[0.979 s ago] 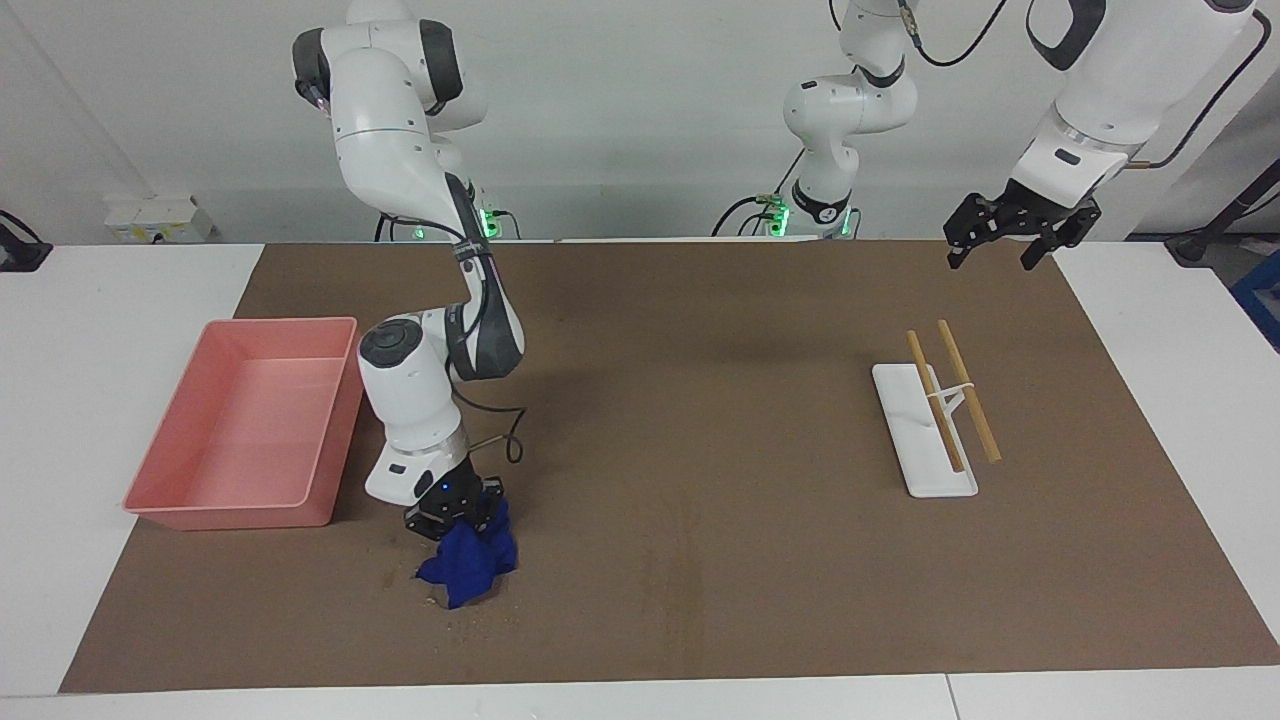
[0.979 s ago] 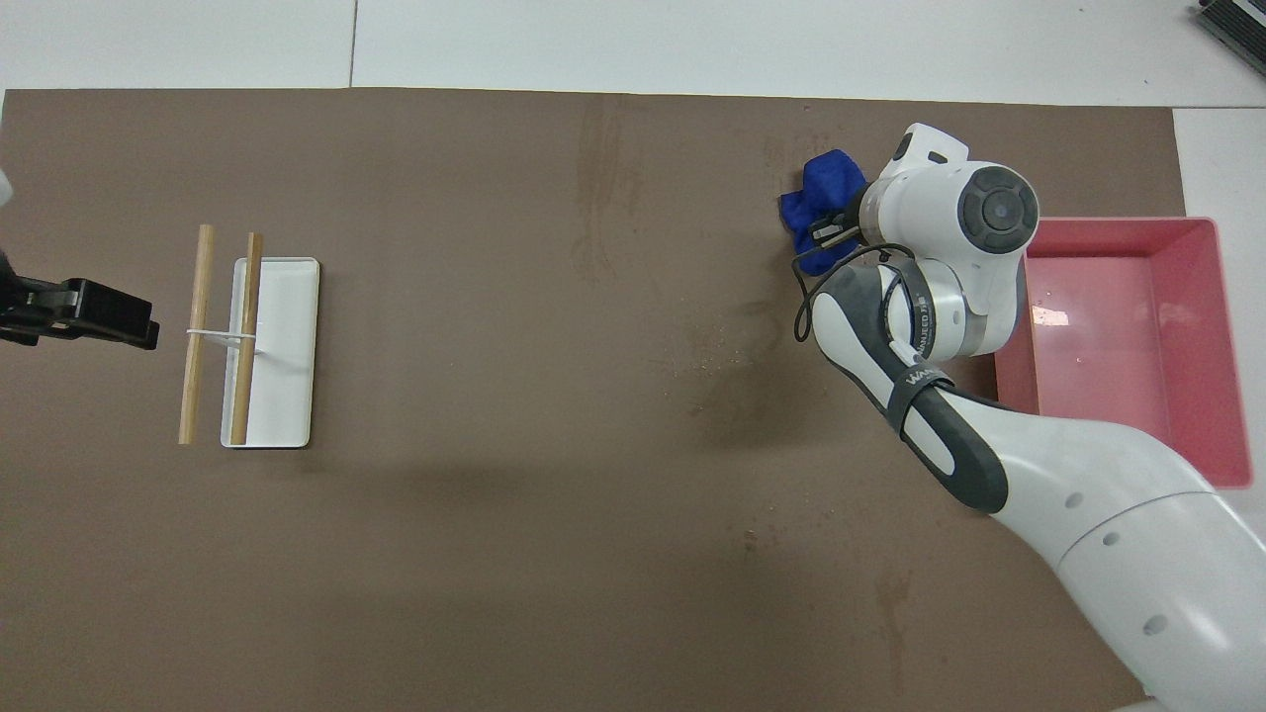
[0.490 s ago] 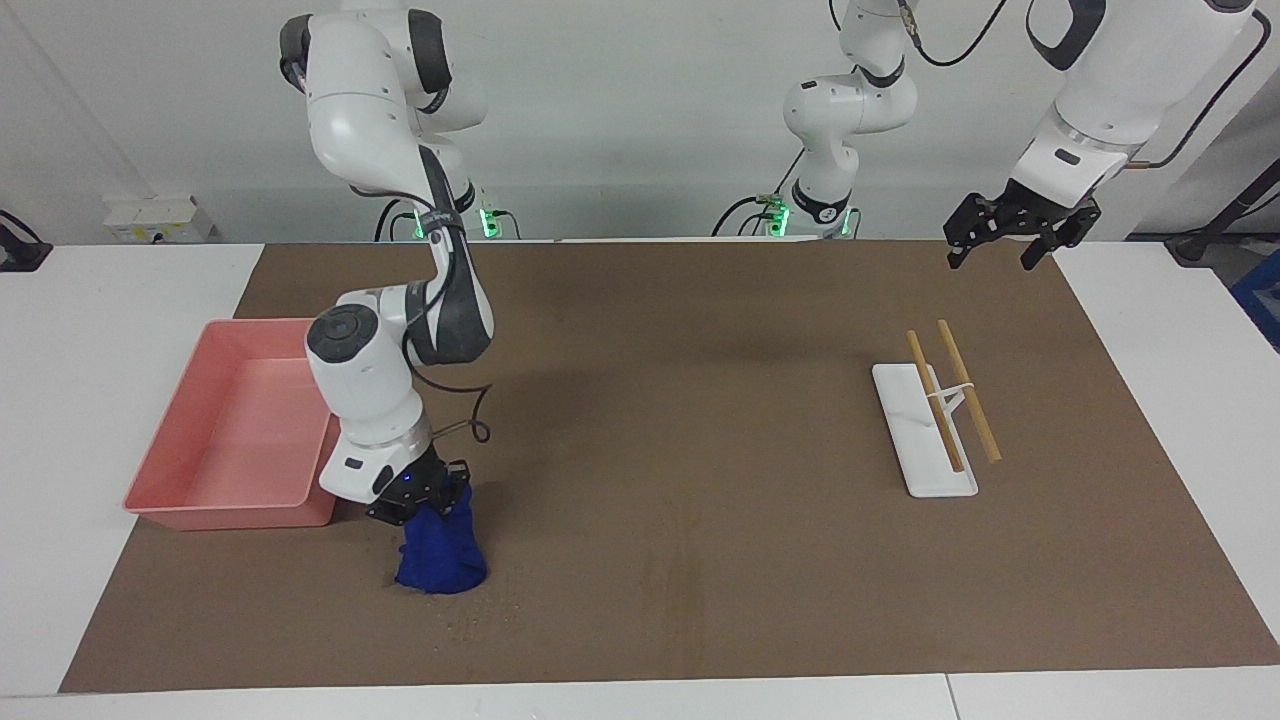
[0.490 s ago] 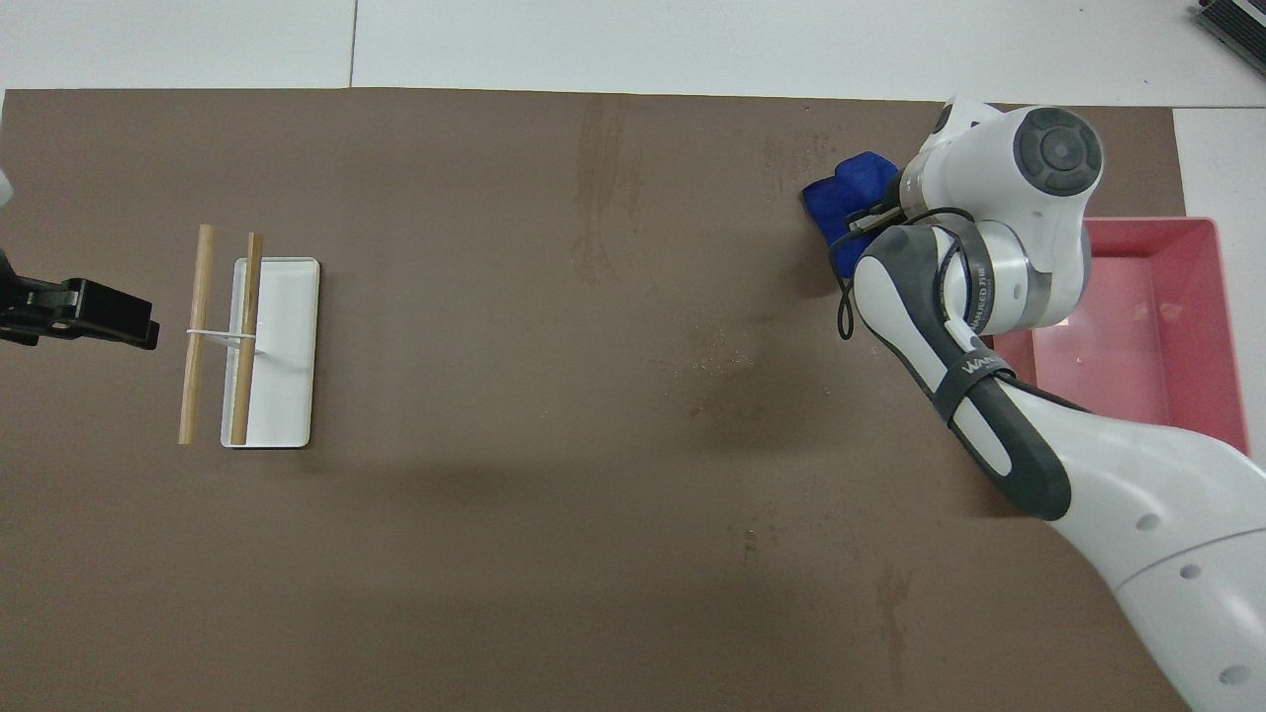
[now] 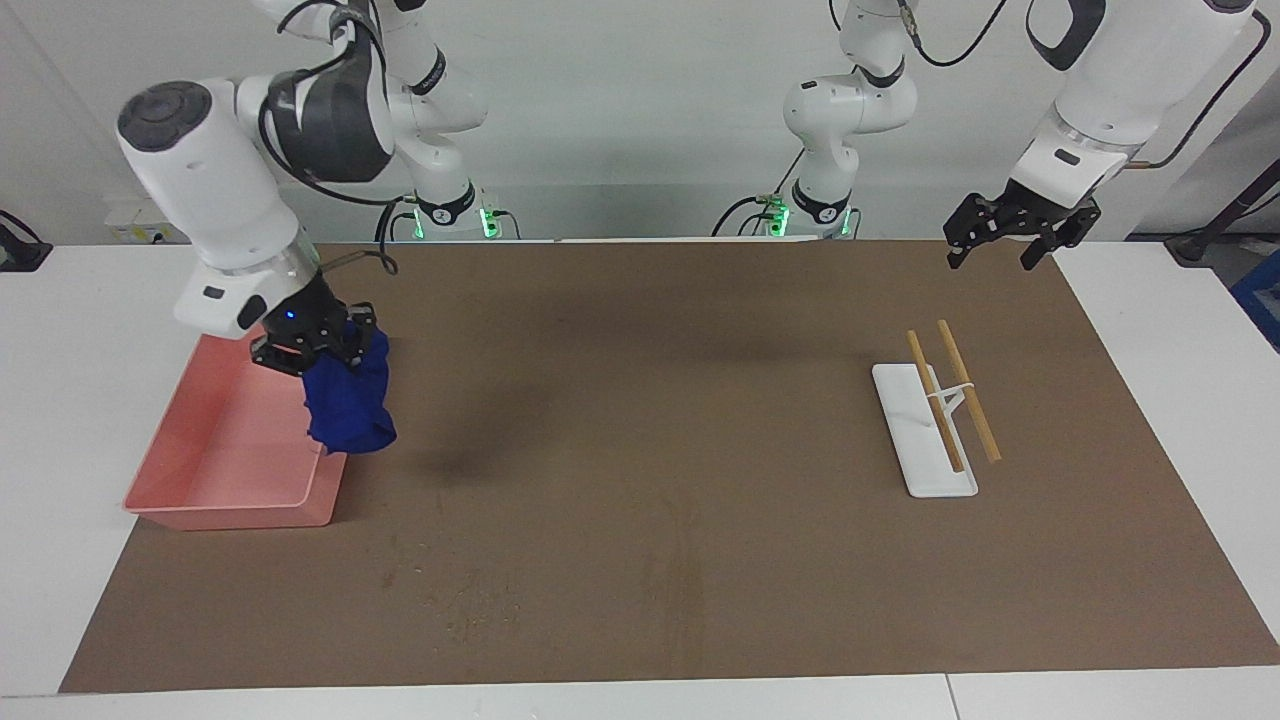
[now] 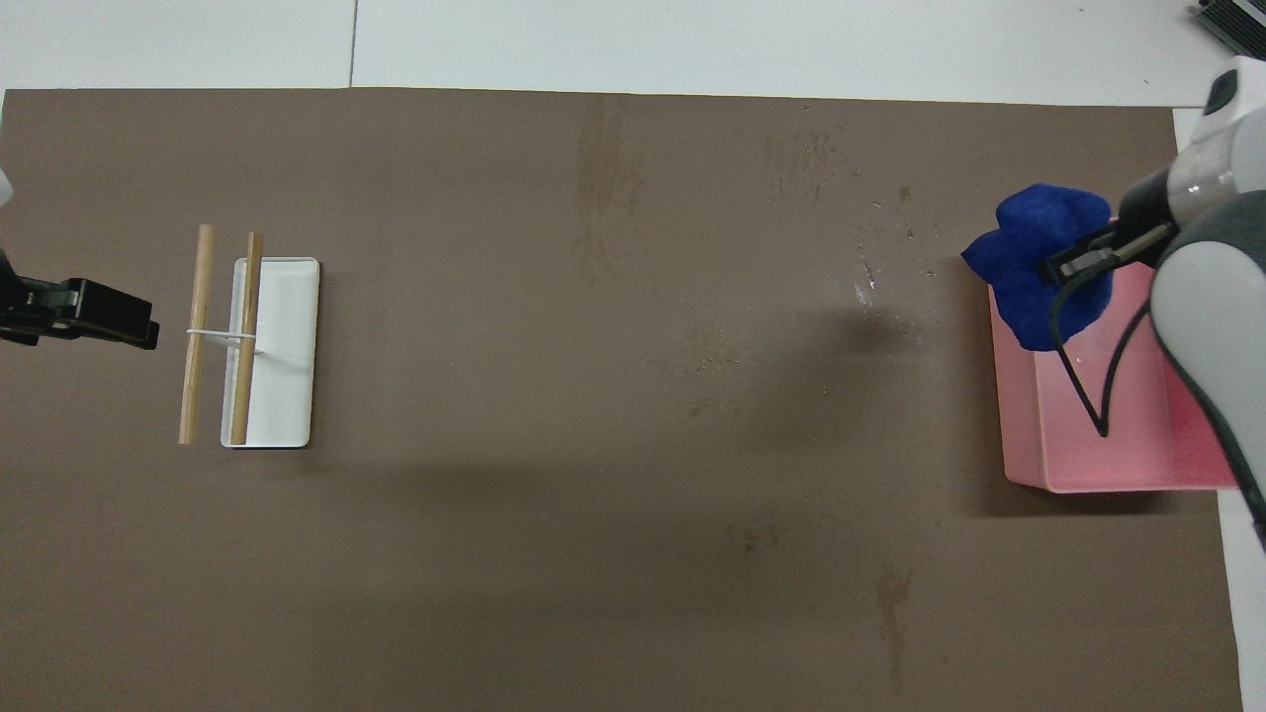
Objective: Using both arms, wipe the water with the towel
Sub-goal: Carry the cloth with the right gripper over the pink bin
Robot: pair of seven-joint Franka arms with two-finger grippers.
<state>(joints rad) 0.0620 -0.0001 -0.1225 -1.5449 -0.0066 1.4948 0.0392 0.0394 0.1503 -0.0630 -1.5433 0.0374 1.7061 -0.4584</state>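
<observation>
The right claw [image 5: 335,352] has lifted the blue towel [image 5: 347,406] off the brown mat [image 5: 640,560] and now holds it over the pink bin's [image 5: 200,500] edge, leaving pale specks [image 6: 880,267] uncovered.

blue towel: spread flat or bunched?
Bunched. The blue towel hangs in a crumpled wad from the shut right gripper, off the mat, over the rim of the pink bin.
</observation>
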